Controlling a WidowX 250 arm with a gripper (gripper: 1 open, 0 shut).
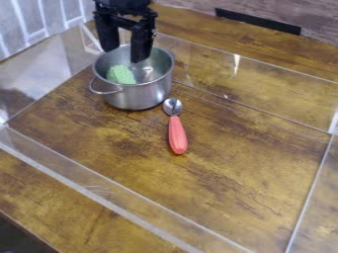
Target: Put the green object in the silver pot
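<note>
The silver pot (132, 81) stands on the wooden table at the upper left. The green object (123, 73), a small light green lump, lies inside the pot. My gripper (123, 42) hangs just above the pot's far rim with its two black fingers apart and nothing between them. It does not touch the green object.
A spoon with a metal bowl and a red handle (176, 129) lies just right of and in front of the pot. Clear acrylic walls (79, 173) ring the work area. A dark bar (258, 20) lies at the back edge.
</note>
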